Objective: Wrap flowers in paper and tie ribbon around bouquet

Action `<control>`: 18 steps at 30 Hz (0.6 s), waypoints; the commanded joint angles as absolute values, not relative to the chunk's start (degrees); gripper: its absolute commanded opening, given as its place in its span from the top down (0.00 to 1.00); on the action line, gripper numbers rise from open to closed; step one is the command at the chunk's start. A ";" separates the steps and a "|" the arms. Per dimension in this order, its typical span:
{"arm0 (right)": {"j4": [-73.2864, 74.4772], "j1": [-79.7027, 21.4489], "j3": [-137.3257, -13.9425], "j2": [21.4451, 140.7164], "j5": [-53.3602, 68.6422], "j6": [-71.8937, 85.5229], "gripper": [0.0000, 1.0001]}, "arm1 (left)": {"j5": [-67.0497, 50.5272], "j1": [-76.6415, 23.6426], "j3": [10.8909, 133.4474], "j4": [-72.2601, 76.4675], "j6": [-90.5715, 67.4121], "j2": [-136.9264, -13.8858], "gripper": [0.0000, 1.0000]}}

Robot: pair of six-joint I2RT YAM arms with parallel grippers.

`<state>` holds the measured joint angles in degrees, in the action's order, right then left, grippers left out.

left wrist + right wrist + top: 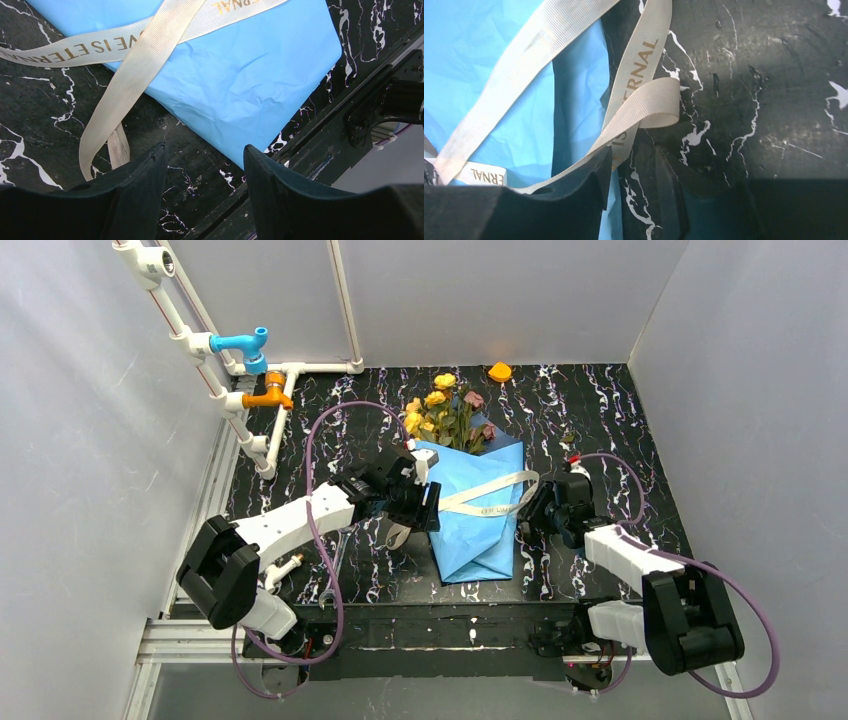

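The bouquet lies mid-table: yellow and pink flowers (445,412) stick out of the far end of a folded cone of light blue paper (478,525). The beige ribbon (490,492) lies loosely across the paper's middle, its strands crossing (135,75) and looping onto the table (644,102). My left gripper (430,508) is at the cone's left edge. It is open (204,150), with only bare table between the fingers and the paper (250,75) just ahead. My right gripper (530,513) is at the cone's right edge, open (633,155), with a ribbon strand passing beneath its left finger (589,185).
A metal wrench (335,562) lies on the black marbled table beside the left arm. An orange object (499,371) sits at the back edge. White pipes with a blue tap (245,342) and an orange tap (268,396) run along the back left. White walls enclose the table.
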<state>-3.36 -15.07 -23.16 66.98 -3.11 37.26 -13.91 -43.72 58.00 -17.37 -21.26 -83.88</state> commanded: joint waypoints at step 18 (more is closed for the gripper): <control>-8.56 -13.53 -26.58 65.96 2.24 38.08 0.37 | -10.72 -44.13 51.43 -14.46 -22.87 -75.79 0.47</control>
<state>-7.44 -13.87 -24.75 69.21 2.37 37.56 -11.70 -44.01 52.69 -14.90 -23.00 -78.06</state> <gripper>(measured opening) 0.615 0.538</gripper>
